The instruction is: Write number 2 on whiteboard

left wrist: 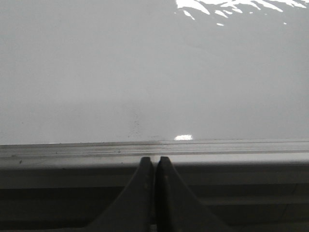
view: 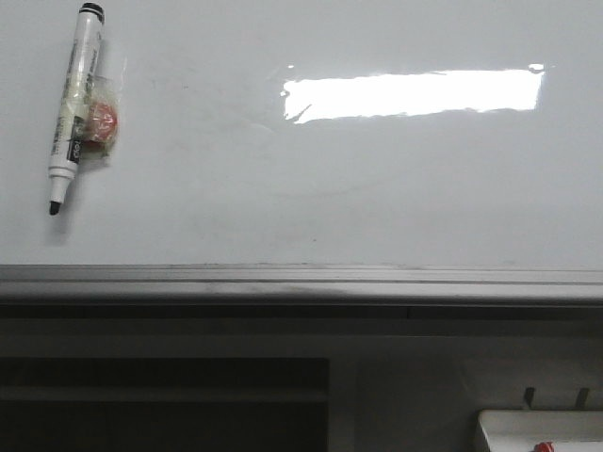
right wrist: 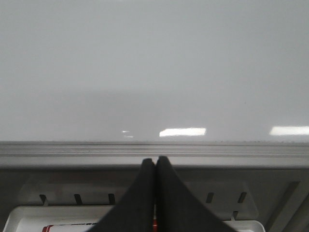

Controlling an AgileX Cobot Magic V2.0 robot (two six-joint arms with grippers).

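The whiteboard (view: 311,188) fills the front view, glossy white with a bright rectangular glare and a grey metal strip along its near edge. No number 2 shows on it. A white marker with a black cap and an uncovered black tip (view: 73,108) lies on the board at the far left, tip toward the near edge. Neither gripper shows in the front view. My left gripper (left wrist: 154,161) is shut and empty, its tips just short of the board's near edge strip. My right gripper (right wrist: 155,160) is shut and empty, also just short of that edge.
A small clear wrapper with a red item (view: 102,121) lies against the marker. A small white tray with a red item (view: 542,431) sits below the board's edge at the near right, also in the right wrist view (right wrist: 29,220). A dark slotted shelf runs under the board.
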